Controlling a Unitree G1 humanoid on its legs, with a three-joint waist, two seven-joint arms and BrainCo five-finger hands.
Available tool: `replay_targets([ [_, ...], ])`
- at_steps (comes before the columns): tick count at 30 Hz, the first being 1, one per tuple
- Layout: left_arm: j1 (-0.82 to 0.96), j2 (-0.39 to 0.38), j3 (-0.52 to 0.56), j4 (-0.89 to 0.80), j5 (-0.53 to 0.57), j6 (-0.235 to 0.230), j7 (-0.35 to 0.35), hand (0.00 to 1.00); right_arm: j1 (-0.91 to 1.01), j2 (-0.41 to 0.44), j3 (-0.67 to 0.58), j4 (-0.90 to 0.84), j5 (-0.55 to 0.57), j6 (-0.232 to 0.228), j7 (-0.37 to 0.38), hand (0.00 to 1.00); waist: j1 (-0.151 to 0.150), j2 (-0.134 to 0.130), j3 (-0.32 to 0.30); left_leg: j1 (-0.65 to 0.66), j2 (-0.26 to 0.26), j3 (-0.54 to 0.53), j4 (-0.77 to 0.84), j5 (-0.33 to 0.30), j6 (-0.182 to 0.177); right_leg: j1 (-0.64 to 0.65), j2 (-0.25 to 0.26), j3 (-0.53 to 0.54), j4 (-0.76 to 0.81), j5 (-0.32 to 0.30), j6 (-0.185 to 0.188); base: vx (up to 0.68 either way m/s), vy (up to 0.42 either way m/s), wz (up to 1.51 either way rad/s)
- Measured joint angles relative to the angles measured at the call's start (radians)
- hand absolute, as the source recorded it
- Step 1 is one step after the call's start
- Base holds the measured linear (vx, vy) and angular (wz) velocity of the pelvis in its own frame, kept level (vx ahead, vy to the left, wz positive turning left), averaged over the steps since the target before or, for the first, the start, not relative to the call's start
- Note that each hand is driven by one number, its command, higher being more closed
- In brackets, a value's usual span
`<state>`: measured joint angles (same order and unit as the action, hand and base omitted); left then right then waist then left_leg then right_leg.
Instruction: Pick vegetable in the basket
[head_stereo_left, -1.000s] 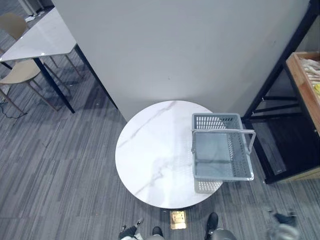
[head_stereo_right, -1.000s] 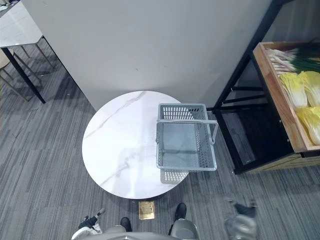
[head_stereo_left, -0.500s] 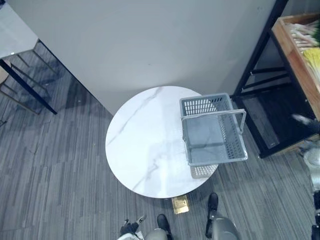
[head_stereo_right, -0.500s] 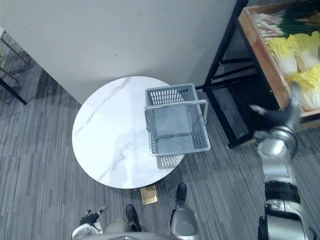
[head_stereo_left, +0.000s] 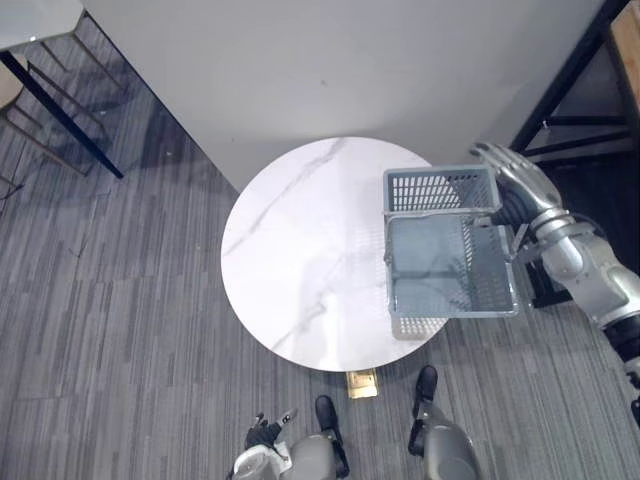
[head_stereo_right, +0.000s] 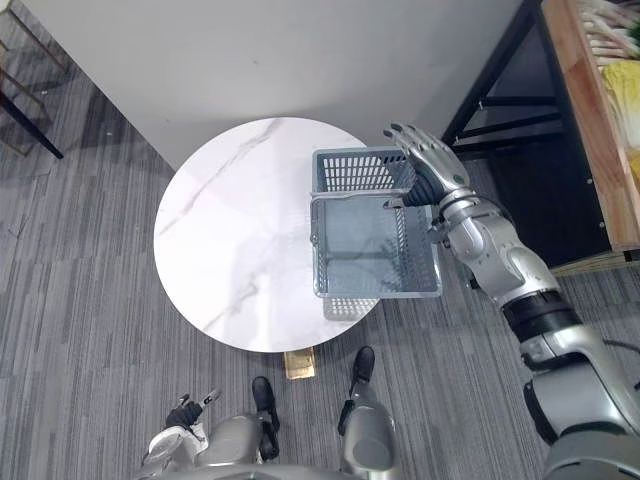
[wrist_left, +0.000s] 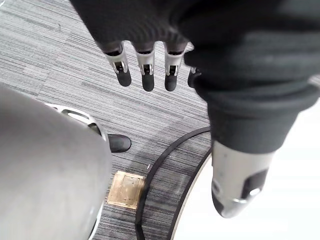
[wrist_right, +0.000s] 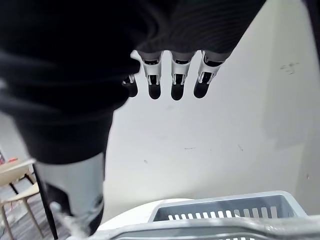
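Your right hand over basket far corner, fingers straight, empty. Basket sits empty at table edge nearest vegetables, likely for short carry. Left hand low, fingers relaxed.

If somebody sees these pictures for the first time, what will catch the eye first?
First comes the grey basket, which looks empty and stands at the right edge of the round white marble table. Next is the robot's right hand, open with straight fingers, beside the basket's far right corner. Further right, a wooden crate holds yellow vegetables.
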<state>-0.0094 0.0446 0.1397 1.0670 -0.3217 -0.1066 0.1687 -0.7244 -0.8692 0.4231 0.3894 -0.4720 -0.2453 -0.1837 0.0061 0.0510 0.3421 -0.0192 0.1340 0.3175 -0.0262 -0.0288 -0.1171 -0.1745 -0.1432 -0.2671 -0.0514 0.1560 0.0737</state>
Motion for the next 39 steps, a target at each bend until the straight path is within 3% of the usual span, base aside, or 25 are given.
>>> replay_targets([
  [5, -0.004, 0.001, 0.008, 0.005, -0.069, 0.000, -0.018, 0.00, -0.079, -0.021, 0.058, 0.035, -0.022, 0.011, 0.020, 0.00, 0.010, 0.000, 0.010, -0.018, 0.000, -0.026, 0.012, 0.000, 0.000, 0.000, 0.000, -0.003, -0.014, 0.009, -0.001, 0.01, -0.017, 0.06],
  [10, -0.019, 0.001, 0.022, 0.006, -0.069, 0.000, -0.022, 0.00, -0.128, -0.050, 0.104, 0.102, -0.030, 0.016, 0.021, 0.00, 0.025, 0.001, 0.033, -0.033, 0.002, -0.038, 0.026, -0.002, 0.004, 0.000, -0.001, -0.010, -0.017, 0.012, -0.003, -0.01, -0.013, 0.06],
  [26, -0.037, 0.011, 0.001, 0.007, -0.070, -0.005, -0.021, 0.00, -0.186, -0.097, 0.213, 0.177, -0.118, -0.003, 0.018, 0.00, 0.025, 0.003, 0.056, -0.068, 0.002, -0.045, 0.031, -0.001, 0.005, -0.034, 0.001, -0.004, -0.018, 0.017, -0.004, 0.01, -0.001, 0.00],
  [37, -0.038, 0.032, -0.023, 0.008, -0.070, -0.014, -0.013, 0.00, -0.187, -0.097, 0.215, 0.220, -0.126, 0.004, -0.008, 0.00, 0.027, 0.013, 0.074, -0.098, 0.001, -0.039, 0.038, -0.001, 0.005, -0.065, 0.000, 0.004, -0.018, 0.024, -0.011, 0.00, -0.001, -0.01],
  [38, -0.038, 0.033, -0.029, 0.008, -0.070, -0.015, -0.013, 0.00, -0.187, -0.097, 0.215, 0.223, -0.140, 0.005, -0.012, 1.00, 0.027, 0.015, 0.075, -0.099, 0.001, -0.039, 0.039, -0.001, 0.005, -0.065, 0.000, 0.004, -0.018, 0.024, -0.011, 0.00, 0.000, 0.00],
  [39, -0.038, 0.034, -0.035, 0.007, -0.070, -0.015, -0.013, 0.00, -0.186, -0.097, 0.215, 0.238, -0.142, 0.004, -0.016, 1.00, 0.027, 0.017, 0.076, -0.100, 0.001, -0.039, 0.040, -0.001, 0.005, -0.065, 0.000, 0.003, -0.018, 0.024, -0.011, 0.00, 0.000, 0.00],
])
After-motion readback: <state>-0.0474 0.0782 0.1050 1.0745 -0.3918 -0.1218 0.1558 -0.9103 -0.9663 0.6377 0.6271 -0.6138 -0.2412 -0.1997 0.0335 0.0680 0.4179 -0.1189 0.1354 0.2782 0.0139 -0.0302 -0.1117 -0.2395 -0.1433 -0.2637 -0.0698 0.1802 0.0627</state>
